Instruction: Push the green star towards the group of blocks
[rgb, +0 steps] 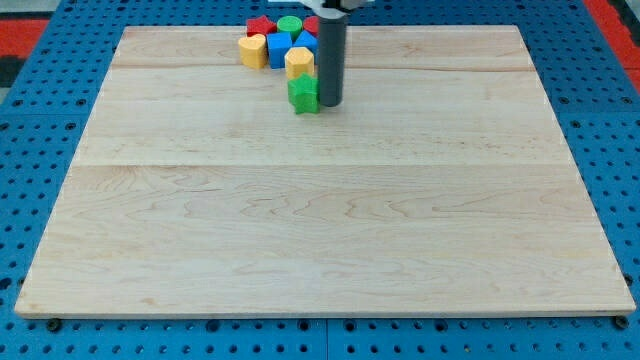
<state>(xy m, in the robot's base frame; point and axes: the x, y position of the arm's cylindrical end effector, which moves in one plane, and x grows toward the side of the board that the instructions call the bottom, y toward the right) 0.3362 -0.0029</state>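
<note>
The green star (304, 95) lies on the wooden board (320, 200) near the view's top, just below a yellow block (298, 62). My tip (330, 103) stands right beside the star, on its right side, touching or nearly touching it. The group of blocks sits above the star: a yellow heart (253, 49), a red block (260, 26), a blue block (279, 47) and a green round block (289, 25). The rod hides part of the group's right side, where a bit of blue and red shows.
The board rests on a blue pegboard surface (40, 120) that shows on all sides. The group of blocks sits close to the board's top edge.
</note>
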